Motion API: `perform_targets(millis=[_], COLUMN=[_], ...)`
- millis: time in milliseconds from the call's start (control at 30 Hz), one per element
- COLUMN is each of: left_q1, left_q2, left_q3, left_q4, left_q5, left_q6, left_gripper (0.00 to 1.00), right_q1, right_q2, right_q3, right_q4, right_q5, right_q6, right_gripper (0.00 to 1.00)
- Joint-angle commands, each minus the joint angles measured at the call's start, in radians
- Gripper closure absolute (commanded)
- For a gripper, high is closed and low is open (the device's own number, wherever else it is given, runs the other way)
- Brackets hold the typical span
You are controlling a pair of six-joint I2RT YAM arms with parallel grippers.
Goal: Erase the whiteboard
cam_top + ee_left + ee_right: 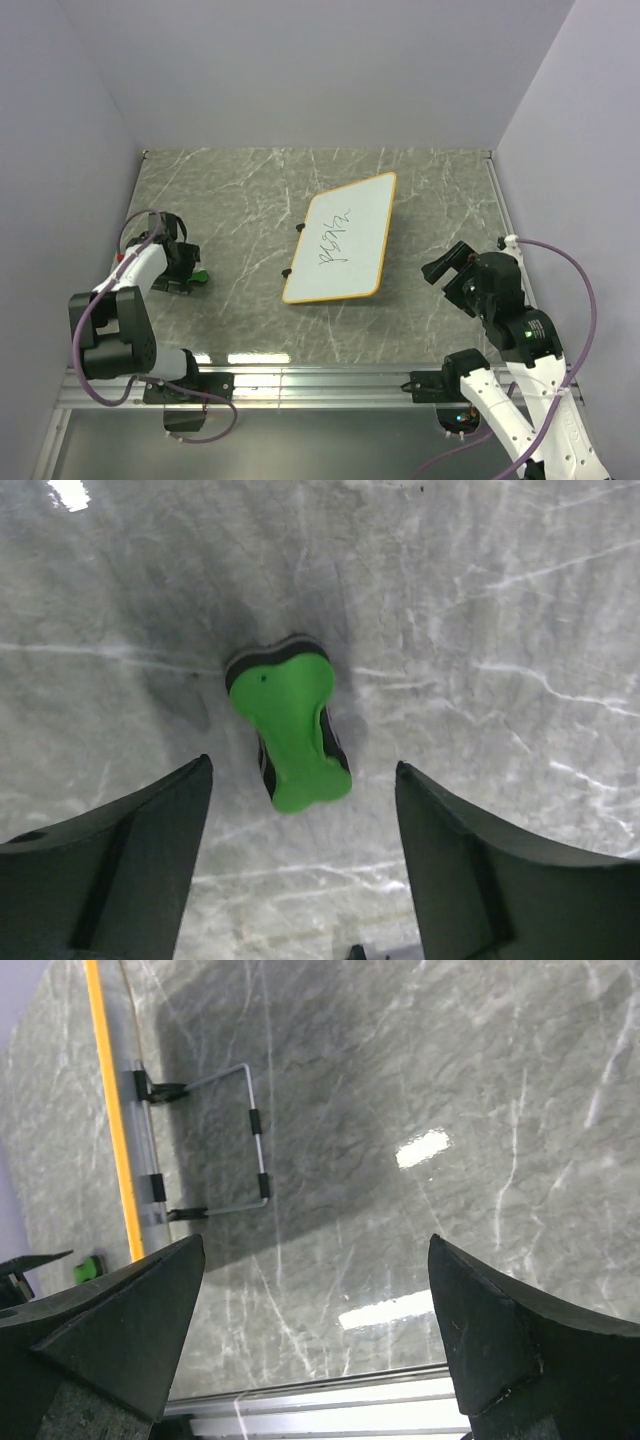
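Observation:
The whiteboard lies at an angle in the middle of the marble table, with an orange rim, two black clips on its left long edge and dark scribbles on its face. A green bone-shaped eraser lies on the table at the left. My left gripper is open just over it. In the left wrist view the eraser has its near end between the spread fingertips of that gripper, with no contact. My right gripper is open and empty, right of the board. In the right wrist view this gripper faces bare table; the orange rim, the clips and a bent wire show at the left.
An aluminium rail runs along the table's near edge and also shows in the right wrist view. Lilac walls close in the table on the left, back and right. The right arm's cable loops beside the right wall.

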Motion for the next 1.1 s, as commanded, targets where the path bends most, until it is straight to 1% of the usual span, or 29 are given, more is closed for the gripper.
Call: perform_targets(millis=[0, 67, 100, 133, 167, 200, 233, 267, 333, 367, 400, 433, 467, 500, 533, 567, 600, 633, 667, 733, 767, 833, 867, 900, 933, 967, 1067], left_q1=[0.01, 0.012, 0.012, 0.01, 0.01, 0.012, 0.012, 0.012, 0.01, 0.01, 0.009, 0.007, -0.004, -0.013, -0.02, -0.043, -0.056, -0.071, -0.103, -0.138, -0.183, -0.229, -0.281, -0.307, -0.336, -0.39, -0.479], left_q2=[0.037, 0.074, 0.088, 0.109, 0.12, 0.129, 0.146, 0.154, 0.178, 0.185, 0.189, 0.194, 0.194, 0.194, 0.195, 0.194, 0.195, 0.191, 0.188, 0.186, 0.189, 0.214, 0.228, 0.243, 0.267, 0.278, 0.294], left_q3=[-0.016, -0.019, -0.019, -0.022, -0.022, -0.02, -0.019, -0.013, 0.02, 0.039, 0.085, 0.111, 0.142, 0.203, 0.236, 0.265, 0.318, 0.343, 0.384, 0.424, 0.447, 0.526, 0.558, 0.623, 0.653, 0.702, 0.738], left_q4=[0.099, 0.119, 0.14, 0.151, 0.159, 0.175, 0.177, 0.179, 0.168, 0.159, 0.147, 0.139, 0.136, 0.143, 0.157, 0.172, 0.188, 0.211, 0.225, 0.24, 0.243, 0.232, 0.2, 0.182, 0.163, 0.137, 0.136], left_q5=[0.022, 0.031, 0.043, 0.05, 0.053, 0.062, 0.065, 0.068, 0.073, 0.073, 0.073, 0.083, 0.088, 0.12, 0.144, 0.178, 0.213, 0.287, 0.321, 0.388, 0.44, 0.496, 0.539, 0.554, 0.565, 0.589, 0.609], left_q6=[0.015, 0.028, 0.034, 0.048, 0.054, 0.061, 0.068, 0.078, 0.106, 0.142, 0.167, 0.233, 0.271, 0.314, 0.406, 0.452, 0.495, 0.564, 0.593, 0.656, 0.672, 0.715, 0.732, 0.749, 0.774, 0.784, 0.786], left_gripper=[0.23, 0.32, 0.42, 0.47, 0.55, 0.75, 0.9, 1.0, 1.0, 1.0, 1.0, 1.0, 1.0, 1.0, 1.0, 1.0, 1.0, 1.0, 1.0, 1.0, 1.0, 1.0, 1.0, 1.0, 1.0, 1.0, 1.0], right_q1=[0.002, 0.003, 0.003, 0.003, 0.002, 0.002, 0.002, 0.002, 0.003, 0.002, 0.002, 0.003, 0.003, -0.001, -0.001, -0.007, -0.012, -0.02, -0.023, -0.021, -0.023, -0.023, -0.021, -0.023, -0.023, -0.023, -0.023], right_q2=[0.013, 0.021, 0.029, 0.03, 0.035, 0.038, 0.044, 0.055, 0.07, 0.096, 0.113, 0.134, 0.191, 0.223, 0.258, 0.33, 0.366, 0.401, 0.468, 0.536, 0.591, 0.659, 0.68, 0.702, 0.743, 0.762, 0.809], right_q3=[0.023, 0.028, 0.031, 0.032, 0.034, 0.04, 0.06, 0.07, 0.097, 0.13, 0.149, 0.197, 0.225, 0.254, 0.311, 0.333, 0.353, 0.379, 0.391, 0.411, 0.416, 0.42, 0.426, 0.434, 0.451, 0.46, 0.466], right_q4=[-0.008, -0.004, 0.005, 0.015, 0.033, 0.041, 0.048, 0.067, 0.091, 0.125, 0.143, 0.159, 0.173, 0.182, 0.191, 0.222, 0.246, 0.272, 0.318, 0.352, 0.381, 0.397, 0.385, 0.372, 0.36, 0.333, 0.334], right_q5=[0.04, 0.038, 0.032, 0.028, 0.022, 0.017, 0.015, 0.015, 0.005, -0.012, -0.038, -0.081, -0.1, -0.118, -0.183, -0.23, -0.297, -0.408, -0.455, -0.518, -0.549, -0.543, -0.517, -0.499, -0.485, -0.462, -0.448], right_q6=[-0.028, -0.03, -0.03, -0.033, -0.043, -0.048, -0.057, -0.078, -0.105, -0.146, -0.172, -0.192, -0.215, -0.223, -0.229, -0.237, -0.237, -0.232, -0.211, -0.185, -0.163, -0.145, -0.136, -0.135, -0.142, -0.148, -0.158], right_gripper=[0.01, 0.01, 0.02, 0.02, 0.02, 0.02, 0.02, 0.02, 0.02, 0.02, 0.02, 0.02, 0.02, 0.02, 0.02, 0.02, 0.02, 0.02, 0.02, 0.02, 0.04, 0.04, 0.05, 0.05, 0.05, 0.06, 0.07])
